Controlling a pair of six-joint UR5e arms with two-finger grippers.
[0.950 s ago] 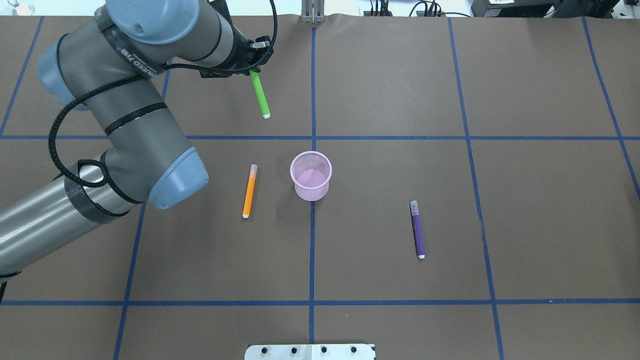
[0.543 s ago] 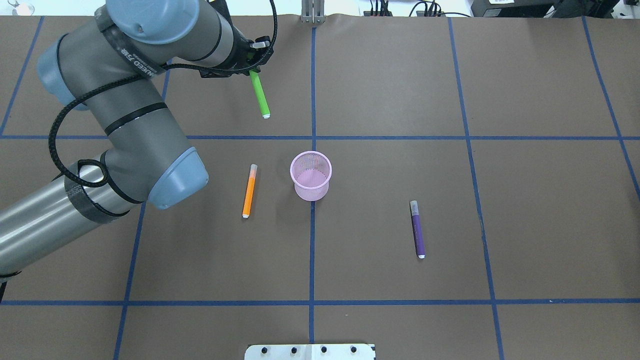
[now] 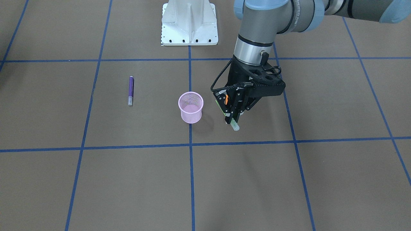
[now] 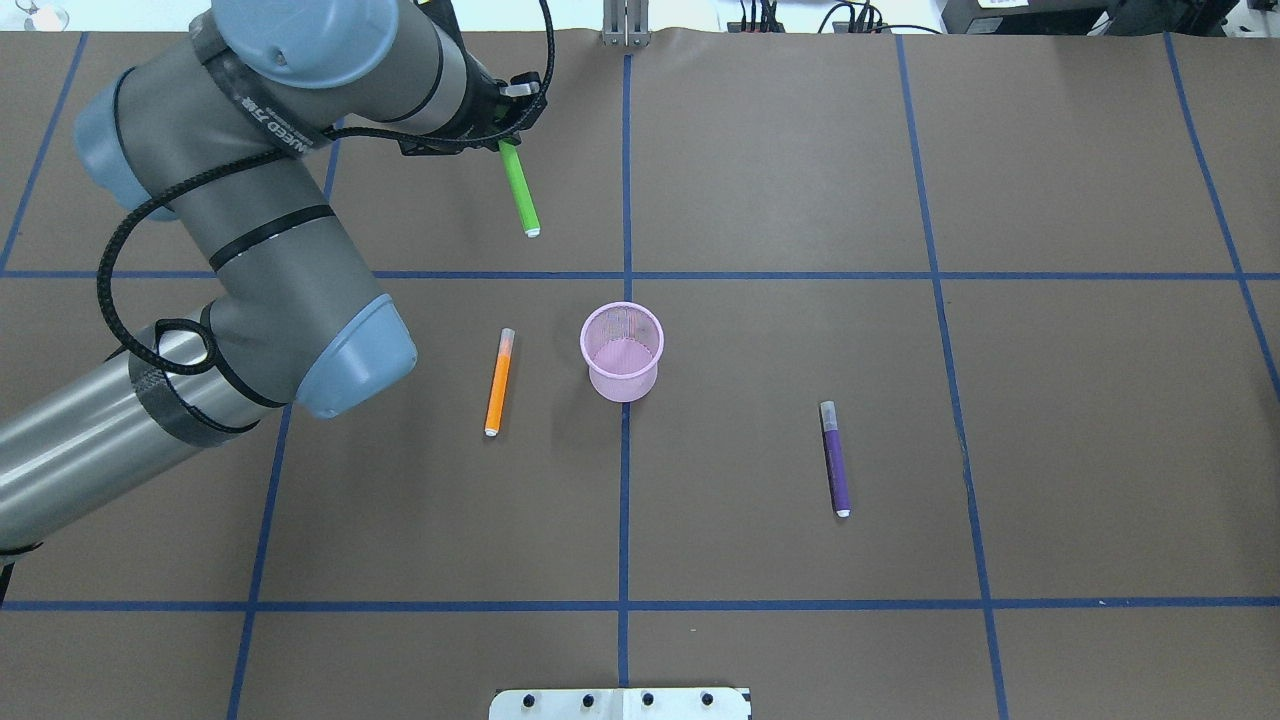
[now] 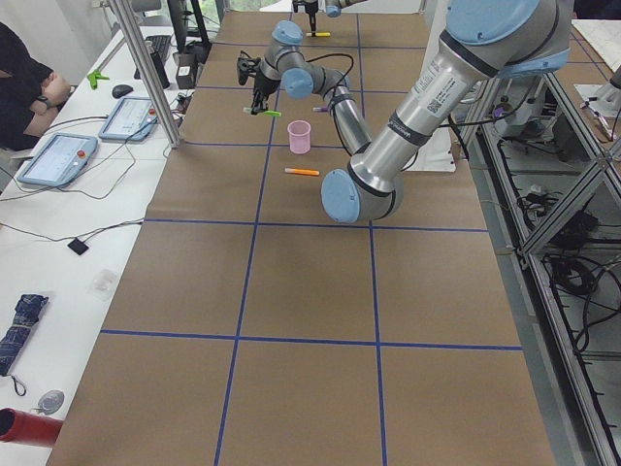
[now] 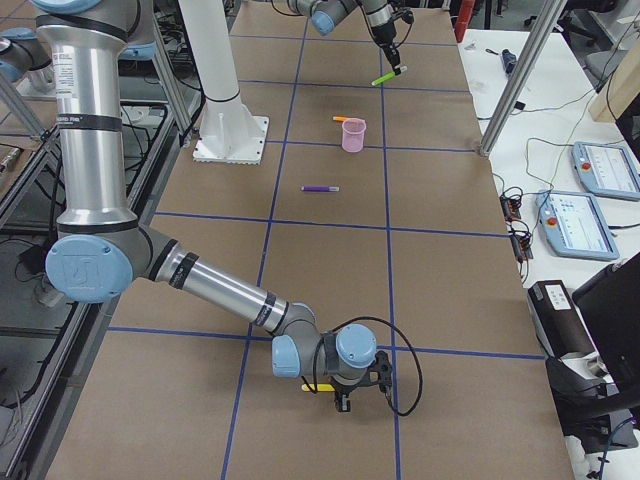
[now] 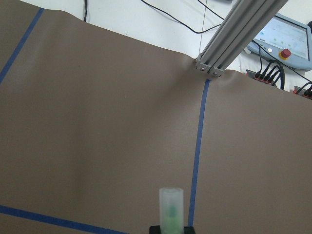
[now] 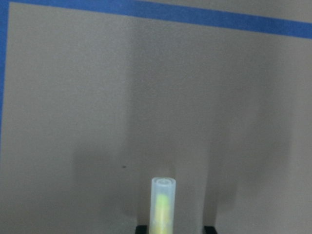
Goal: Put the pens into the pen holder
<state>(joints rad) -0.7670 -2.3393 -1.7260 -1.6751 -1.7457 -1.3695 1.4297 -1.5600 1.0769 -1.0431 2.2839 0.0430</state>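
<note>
- Across the table from the robot, you see the left gripper (image 3: 233, 119) clamped narrowly on the green pen (image 3: 235, 127), whose pale cap pokes out past the fingertips. The pen holder (image 3: 191, 117) stands upright just beside it, toward the view's left. The purple pen (image 3: 130, 90) lies flat, well apart from the cup.
- From overhead, you see the green pen (image 4: 519, 190) slanting out of the left gripper toward the robot, its white end near a blue tape line (image 4: 800, 275). The pen holder (image 4: 622, 385) sits on the centre line. The orange pen (image 4: 498, 382) lies near it on the left, and the purple pen (image 4: 835, 460) lies well apart on the right.
- From the left end, the near arm reaches past the pen holder (image 5: 299, 136), with the green pen (image 5: 267, 113) tilted in its grip. The orange pen (image 5: 302, 172) lies on the near side of the cup.
- From the right end, the right gripper (image 6: 345, 398) hangs low near the camera with the yellow pen (image 6: 318, 387) level at its fingers. You cannot judge the grip from here.
- On the left wrist camera, the green pen's cap (image 7: 171, 207) sits at bottom centre, over the brown table cover (image 7: 97, 122).
- On the right wrist camera, the yellow pen's clear cap (image 8: 162, 204) juts up from the bottom edge between two dark finger ends, but the pincer is still closing on it.
</note>
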